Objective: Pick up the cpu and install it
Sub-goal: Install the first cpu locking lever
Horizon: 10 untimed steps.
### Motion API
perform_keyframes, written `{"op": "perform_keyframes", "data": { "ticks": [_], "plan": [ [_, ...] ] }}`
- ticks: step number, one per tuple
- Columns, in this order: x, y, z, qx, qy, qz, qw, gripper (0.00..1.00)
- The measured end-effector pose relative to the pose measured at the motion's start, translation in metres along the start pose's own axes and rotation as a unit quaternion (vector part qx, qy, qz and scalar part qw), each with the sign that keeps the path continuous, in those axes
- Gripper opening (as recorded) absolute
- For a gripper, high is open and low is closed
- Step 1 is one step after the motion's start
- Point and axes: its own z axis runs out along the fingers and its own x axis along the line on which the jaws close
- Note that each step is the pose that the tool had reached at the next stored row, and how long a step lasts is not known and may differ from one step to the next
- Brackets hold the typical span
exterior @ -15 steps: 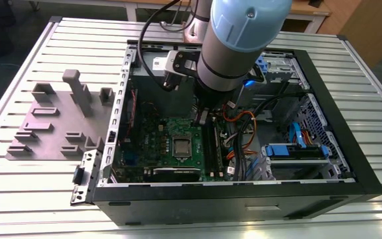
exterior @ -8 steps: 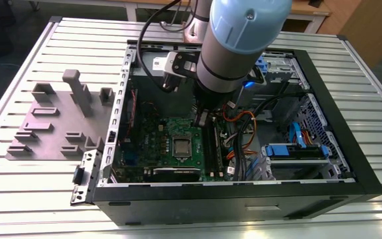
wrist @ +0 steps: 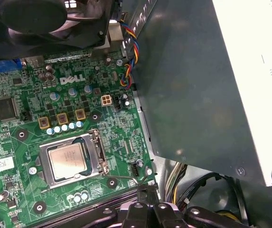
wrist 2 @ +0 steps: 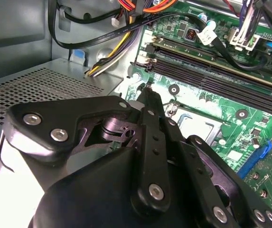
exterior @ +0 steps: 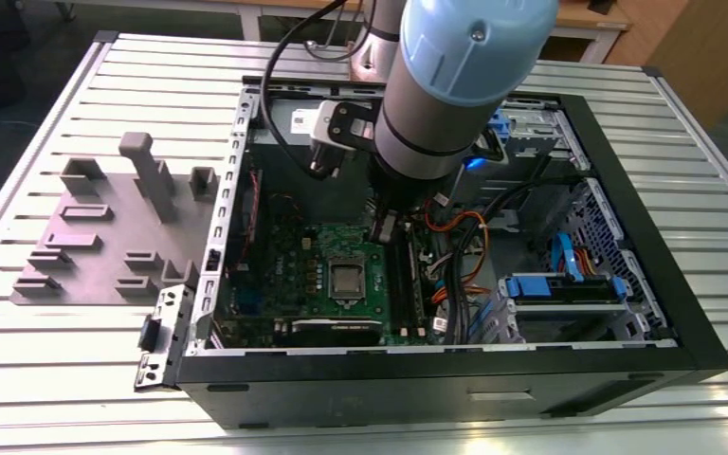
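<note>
Exterior view: the gripper [exterior: 387, 230] hangs inside the case [exterior: 465, 379], above the board [exterior: 295, 261] and near the cpu [exterior: 345, 277]. Second wrist view: the fingers [wrist 2: 151, 123] meet at their tips, closed and holding nothing. First wrist view: the cpu [wrist: 68, 161] lies seated in its socket [wrist: 98, 147], apart from the gripper [wrist: 147, 190].

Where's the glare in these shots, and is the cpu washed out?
First wrist view: the power supply side is blown out white, while the cpu in its socket is evenly lit with a mild sheen. Second wrist view: a washed-out white patch sits behind the dark pincer. Exterior view: glare spots on the metal table.
</note>
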Motion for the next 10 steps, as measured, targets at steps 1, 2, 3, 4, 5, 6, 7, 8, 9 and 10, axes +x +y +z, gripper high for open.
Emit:
{"op": "perform_keyframes", "data": {
  "ticks": [1,2,3,4,5,6,7,8,9,10],
  "plan": [
    [0.0,0.0,-0.0001,-0.0002,-0.0006,0.0,1.0,0.11],
    [0.0,-0.0002,0.0,-0.0003,-0.0012,0.0,1.0,0.11],
    [0.0,-0.0002,0.0,-0.0005,-0.0017,0.0,1.0,0.11],
    [-0.0001,-0.0002,0.0,-0.0006,-0.002,0.0,1.0,0.11],
    [-0.0001,-0.0002,0.0,-0.0007,-0.0025,0.0,1.0,0.11],
    [-0.0001,-0.0002,0.0,-0.001,-0.0033,0.0,0.99999,0.11],
    [-0.0002,-0.0002,0.0001,-0.0013,-0.0045,0.0,0.99999,0.11],
    [-0.0003,-0.0001,0.0004,-0.0018,-0.0061,0.0,0.99998,0.11],
    [-0.0004,-0.0002,0.0008,-0.0024,-0.0083,0.0,0.99996,0.11],
    [-0.0004,-0.0001,0.0011,-0.0028,-0.0099,0.0,0.99995,0.11]
  ]
}}
